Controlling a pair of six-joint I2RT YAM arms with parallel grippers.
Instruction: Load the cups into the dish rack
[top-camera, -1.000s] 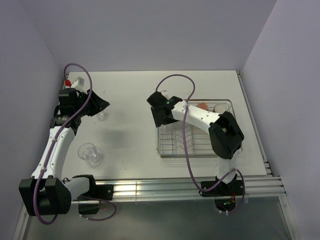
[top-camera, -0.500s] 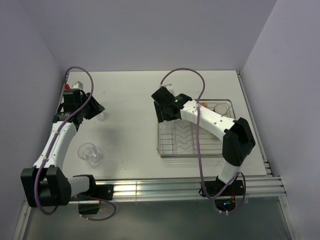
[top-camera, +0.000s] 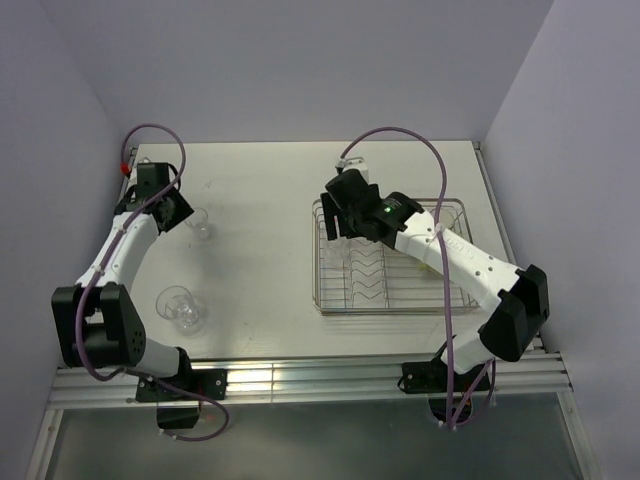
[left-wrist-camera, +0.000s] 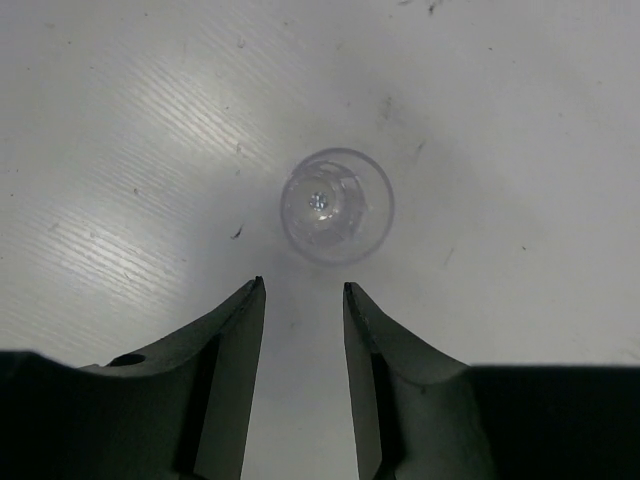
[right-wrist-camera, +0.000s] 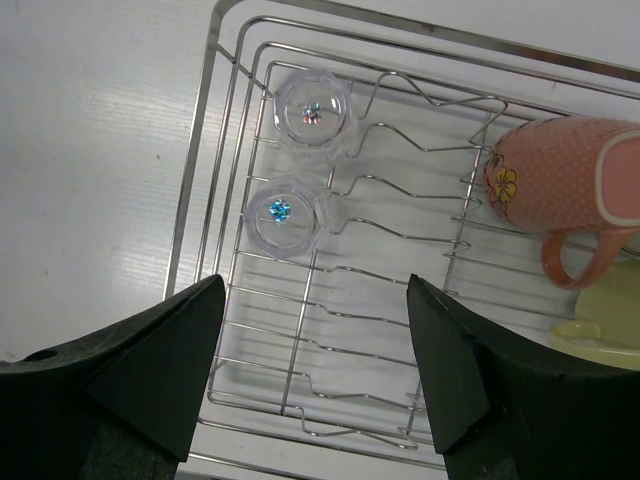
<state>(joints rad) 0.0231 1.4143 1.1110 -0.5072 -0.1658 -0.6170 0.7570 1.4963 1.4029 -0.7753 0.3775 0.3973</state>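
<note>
Table (top-camera: 260, 200): white, scuffed. The dish rack (top-camera: 390, 300) sits on its right half, and all places below are taken from the rack.

Right arm (top-camera: 470, 265): reaches in over the rack from its near right corner. Right gripper (right-wrist-camera: 310, 300) hangs above the rack's left half, jaws spread wide, nothing between them.

Left arm (top-camera: 115, 255): well left of the rack. Left gripper (left-wrist-camera: 303, 300) points down at the table, jaws parted, empty.

Pink mug (right-wrist-camera: 560, 190): inside the rack, right of the dividers, apparently lying on its side with the handle showing. Yellow-green mug (right-wrist-camera: 610, 310) is just beside it, mostly cut off by the frame edge.

Far tumbler (right-wrist-camera: 312, 110) and near tumbler (right-wrist-camera: 285, 215): clear glass, both standing inside the rack along its left wall, close together but apart.

Target tumbler (left-wrist-camera: 337, 205): standing on the table left of the rack, level with the rack's far edge. It is just beyond the left fingertips, not touching.

Last tumbler (top-camera: 178, 305): left of the rack, level with its near edge, well apart from both grippers.

Judgement: the left-hand pickup is in its approach.
- The jaw gap looks no wider than the glass. A fingertip landing on the rim would tip or skid it.
- Slick clear glass pinched off-centre may squirt out.
- If the right gripper stays over the rack, it could block the left arm's drop or knock the racked tumblers.
</note>
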